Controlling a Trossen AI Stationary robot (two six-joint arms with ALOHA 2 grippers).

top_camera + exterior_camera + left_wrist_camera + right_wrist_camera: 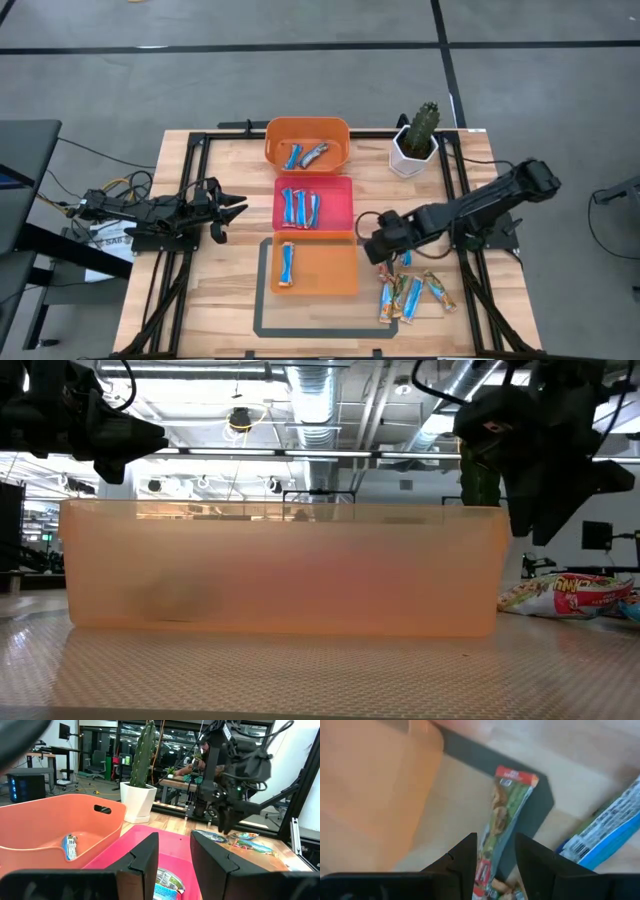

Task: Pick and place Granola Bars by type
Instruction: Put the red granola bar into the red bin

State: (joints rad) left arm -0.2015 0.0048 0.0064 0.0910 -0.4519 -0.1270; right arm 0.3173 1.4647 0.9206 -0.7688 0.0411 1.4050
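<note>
Filling most of the low view, the near orange tray (280,568) is standing closest to the camera, near the bench's front edge, with one blue-and-white bar (287,263) lying inside at its left end. Behind it the pink-red tray (345,205) is sitting at the middle of the bench (200,290) and holding several blue-and-white bars (299,207). Behind that again, the far orange tray (340,130) is resting against the back edge with two bars (305,154) inside, one blue-and-white and one darker.

On the bench's right side, just beyond the near tray's right edge, the right gripper (495,851) is hanging low over a green-and-red multicoloured bar (506,815). Its fingers are standing apart with the bar between them, not yet closed on it; the bar is lying across the dark tape outline (262,325) marked on the wood. A blue-and-white bar (607,827) is lying just beside it. Near the front right corner, a small cluster of loose bars (410,293), both blue-and-white and multicoloured, is lying on the wood.

At the left edge, the left gripper (232,209) is waiting well apart from the trays, pointing toward them, its fingers slightly parted and holding nothing.

A potted cactus (418,138) is standing at the back right corner.
</note>
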